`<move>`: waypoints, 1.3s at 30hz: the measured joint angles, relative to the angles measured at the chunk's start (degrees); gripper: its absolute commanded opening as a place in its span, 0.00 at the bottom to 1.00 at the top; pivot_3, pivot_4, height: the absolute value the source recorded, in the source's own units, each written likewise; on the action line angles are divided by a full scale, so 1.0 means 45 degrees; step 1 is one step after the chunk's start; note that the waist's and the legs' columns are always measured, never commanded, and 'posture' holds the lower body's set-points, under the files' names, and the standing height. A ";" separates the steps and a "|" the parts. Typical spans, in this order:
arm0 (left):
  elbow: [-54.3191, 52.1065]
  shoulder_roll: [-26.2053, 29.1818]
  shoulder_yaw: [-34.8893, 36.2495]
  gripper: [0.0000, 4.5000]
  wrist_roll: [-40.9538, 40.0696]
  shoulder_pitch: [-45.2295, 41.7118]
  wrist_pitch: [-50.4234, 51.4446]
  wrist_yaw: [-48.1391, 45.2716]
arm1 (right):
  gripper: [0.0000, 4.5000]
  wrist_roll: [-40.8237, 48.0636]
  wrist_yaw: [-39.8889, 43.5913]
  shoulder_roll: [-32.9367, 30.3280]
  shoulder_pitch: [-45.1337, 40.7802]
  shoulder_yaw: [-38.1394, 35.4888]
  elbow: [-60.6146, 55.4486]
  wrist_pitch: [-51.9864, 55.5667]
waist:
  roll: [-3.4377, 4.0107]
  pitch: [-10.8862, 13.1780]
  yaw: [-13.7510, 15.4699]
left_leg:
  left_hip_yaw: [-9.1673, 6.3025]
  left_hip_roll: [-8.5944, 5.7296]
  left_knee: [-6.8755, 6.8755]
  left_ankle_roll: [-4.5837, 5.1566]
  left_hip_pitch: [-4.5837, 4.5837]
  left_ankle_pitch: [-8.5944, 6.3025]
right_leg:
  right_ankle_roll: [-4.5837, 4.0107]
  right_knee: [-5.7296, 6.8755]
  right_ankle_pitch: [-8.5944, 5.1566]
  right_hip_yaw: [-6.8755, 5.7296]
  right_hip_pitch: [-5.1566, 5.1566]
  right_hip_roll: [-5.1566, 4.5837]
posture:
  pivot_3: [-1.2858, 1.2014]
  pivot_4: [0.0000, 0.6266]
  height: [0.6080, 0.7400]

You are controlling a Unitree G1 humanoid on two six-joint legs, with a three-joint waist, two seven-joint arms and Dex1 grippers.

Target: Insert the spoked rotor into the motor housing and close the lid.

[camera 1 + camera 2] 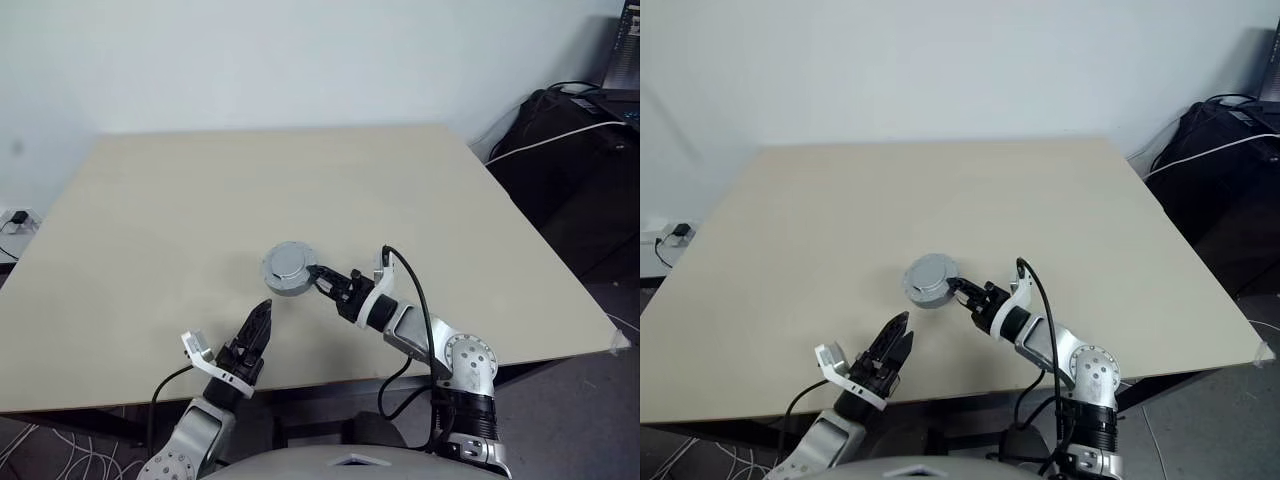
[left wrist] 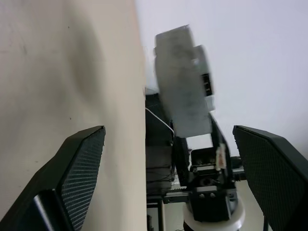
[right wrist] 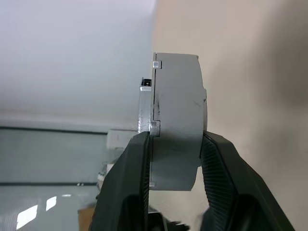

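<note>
The right gripper (image 1: 318,274) is pinching a round grey motor assembly (image 1: 288,268) by its edge and holding it well above the table (image 1: 150,200), near the front middle of the top. In the right wrist view its two fingers (image 3: 132,178) are clamping the flat faces of the grey body, with a thinner plate sitting flush against one side (this looks like the lid (image 3: 145,103) already seated on the housing (image 3: 175,120), though the seam alone cannot confirm it is fully home). The rotor is presumably inside; nothing of its spokes can be made out. The left gripper (image 1: 262,318) is hovering low near the front edge, fingers spread wide and holding nothing, pointing up toward the assembly but well short of it. To finish this well, the right hand should be keeping its squeeze steady and square across the faces so the plate is not being levered off, while the assembly is being lowered flat onto the table rather than dropped. If the seam needs closing, the left fingers should be coming in on the rim opposite the right grip, pressing evenly rather than at one corner.
</note>
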 measured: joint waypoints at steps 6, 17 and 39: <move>0.0095 0.0057 -0.0289 1.00 -0.0371 -0.0127 -0.0379 -0.0417 | 0.27 0.0513 -0.0336 -0.0192 0.0192 0.0390 -0.0007 0.0000 | 0.0001 0.0000 -0.0005 | 0.0001 0.0002 0.0006 0.0001 0.0002 0.0000 | 0.0004 0.0000 0.0003 -0.0001 0.0006 0.0007 | 0.52 0.00 1.00; 0.0583 0.0144 -0.0714 1.00 -0.0737 -0.0303 -0.1063 -0.0760 | 0.27 0.1621 -0.0680 -0.0867 0.0644 0.1339 -0.0117 0.0007 | 0.0000 -0.0001 -0.0003 | 0.0001 0.0004 0.0026 0.0005 0.0008 0.0001 | 0.0011 0.0002 0.0009 -0.0001 0.0024 0.0016 | 0.52 0.00 1.00; 0.0614 0.0196 -0.0985 0.49 -0.1259 -0.0389 -0.1459 -0.0741 | 0.27 0.3278 -0.1038 -0.2074 0.1139 0.2649 -0.0554 -0.0867 | -0.0001 -0.0006 0.0018 | 0.0002 0.0029 0.0079 0.0013 0.0004 -0.0005 | 0.0029 0.0004 0.0022 -0.0001 0.0040 0.0039 | 0.52 0.00 1.00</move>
